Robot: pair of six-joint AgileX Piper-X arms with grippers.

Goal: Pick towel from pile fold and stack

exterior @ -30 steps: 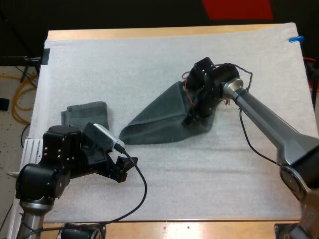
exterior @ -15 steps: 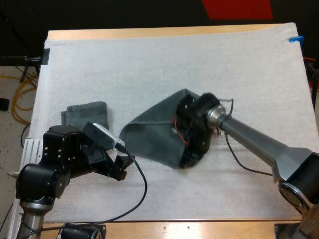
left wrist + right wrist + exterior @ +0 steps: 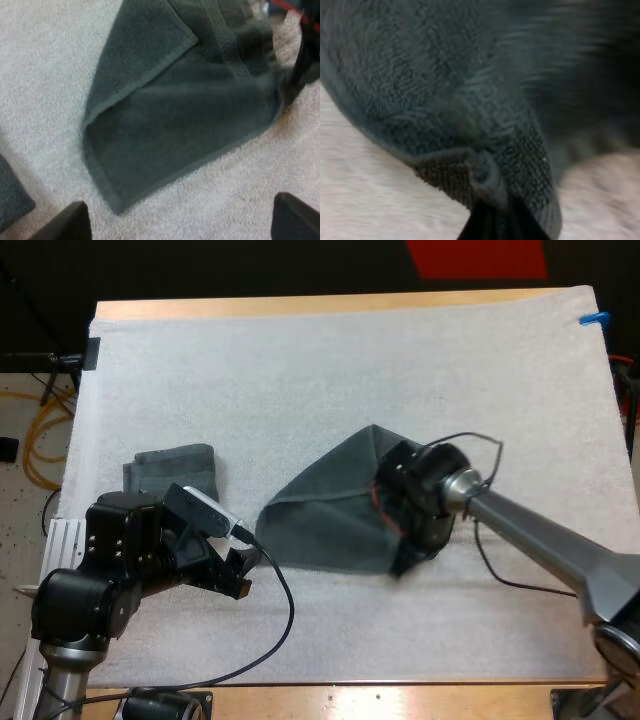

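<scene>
A dark grey-green towel [image 3: 320, 520] lies half folded in the middle of the mat, one flap laid over the other [image 3: 185, 115]. My right gripper [image 3: 405, 562] sits at its near right corner, shut on the towel's hem [image 3: 485, 175] and pressing it from both sides. My left gripper [image 3: 240, 575] hovers just off the towel's left corner, open, with its black fingers [image 3: 65, 225] wide apart and nothing between them. A small folded towel [image 3: 175, 468] rests on the mat to the left.
The white mat [image 3: 300, 370] covers the table, with wide bare room on its far half and along the near edge. The right arm's silver link [image 3: 540, 540] crosses the mat's right side. The folded towel's corner [image 3: 10, 195] lies near my left finger.
My right gripper pulled the towel's corner toward the near side, then a little right. The towel now lies flatter and folded over. The left arm barely moved.
</scene>
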